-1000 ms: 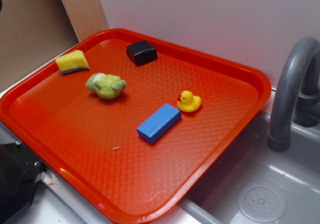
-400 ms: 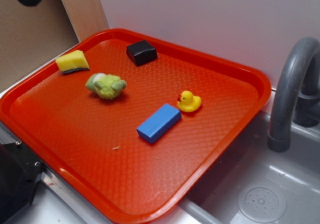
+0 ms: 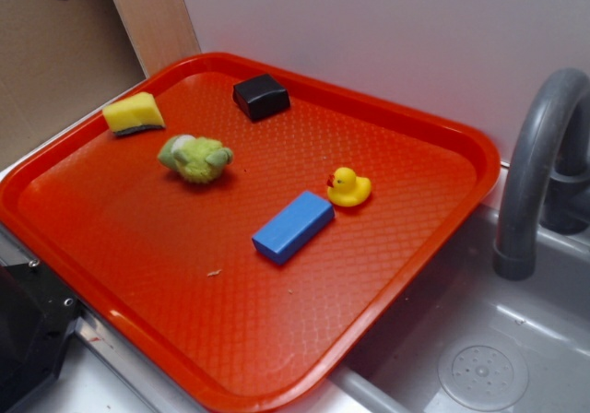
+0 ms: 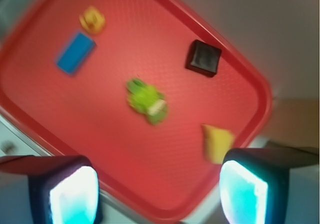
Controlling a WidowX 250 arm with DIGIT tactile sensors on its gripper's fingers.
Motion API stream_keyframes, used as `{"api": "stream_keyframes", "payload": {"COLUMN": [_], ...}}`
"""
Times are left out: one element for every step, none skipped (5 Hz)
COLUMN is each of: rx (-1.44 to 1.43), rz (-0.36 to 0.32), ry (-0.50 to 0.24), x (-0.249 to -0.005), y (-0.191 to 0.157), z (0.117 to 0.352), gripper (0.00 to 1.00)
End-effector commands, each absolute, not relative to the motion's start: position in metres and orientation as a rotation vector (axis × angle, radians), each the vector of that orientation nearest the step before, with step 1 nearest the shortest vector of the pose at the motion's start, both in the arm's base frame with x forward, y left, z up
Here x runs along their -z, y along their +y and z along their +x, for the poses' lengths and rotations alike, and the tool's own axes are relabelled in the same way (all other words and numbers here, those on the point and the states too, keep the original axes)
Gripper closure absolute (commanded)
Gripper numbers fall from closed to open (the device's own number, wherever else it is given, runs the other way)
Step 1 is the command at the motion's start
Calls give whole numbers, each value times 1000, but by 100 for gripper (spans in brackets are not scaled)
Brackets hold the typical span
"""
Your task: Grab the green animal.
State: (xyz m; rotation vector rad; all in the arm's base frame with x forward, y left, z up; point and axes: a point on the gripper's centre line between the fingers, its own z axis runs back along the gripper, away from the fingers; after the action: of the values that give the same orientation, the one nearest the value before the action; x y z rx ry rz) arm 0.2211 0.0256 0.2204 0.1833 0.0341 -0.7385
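In the wrist view the claw [image 4: 157,191] is hanging released, its two glowing fingertips [image 4: 74,196] spread wide at the bottom edge with nothing between them, high over the near rim of the red tray [image 3: 433,238]. That view is blurred, so fine detail is not readable there. In the exterior view only a dark bit of the robot is showing at the top left corner, well apart from everything on the tray.

Taking the tray as the landmark and starting from the exterior camera's side: its front half is lying bare except for a small crumb-like speck [image 3: 214,272]. Near the tray's middle, a blue block [image 3: 293,226] is lying flat and slanted. Just beyond it, close to but not touching its far end, a yellow rubber duck [image 3: 349,187] is sitting upright.

The green animal [image 3: 195,159] is resting on the tray's left-centre part, a lumpy fuzzy plush with a whitish patch at its left end, free of the claw and apart from every other item. In the wrist view it [image 4: 146,100] is sitting near the middle of the picture, above the gap between the fingertips.

Further back, a yellow sponge wedge [image 3: 134,113] is lying near the tray's left rim, near the green animal but not touching it. A black block [image 3: 261,96] is sitting by the tray's far rim.

To the right of the tray, a grey sink basin [image 3: 479,339] with a grey faucet [image 3: 535,173] is standing against the pale wall.
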Motion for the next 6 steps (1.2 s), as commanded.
{"api": "stream_keyframes", "payload": {"rx": [1244,1301,1294,1275,1281,1276], "rz": [276,250,207,104,120,109], "ry": [4,73,151,179,245,293], "x": [-173,-144,-113,-89,-64,-46], "y": [23,26,29,33,25,28], "z": [241,237,235,228,225,223], "gripper": [0,0,0,0,0,0]}}
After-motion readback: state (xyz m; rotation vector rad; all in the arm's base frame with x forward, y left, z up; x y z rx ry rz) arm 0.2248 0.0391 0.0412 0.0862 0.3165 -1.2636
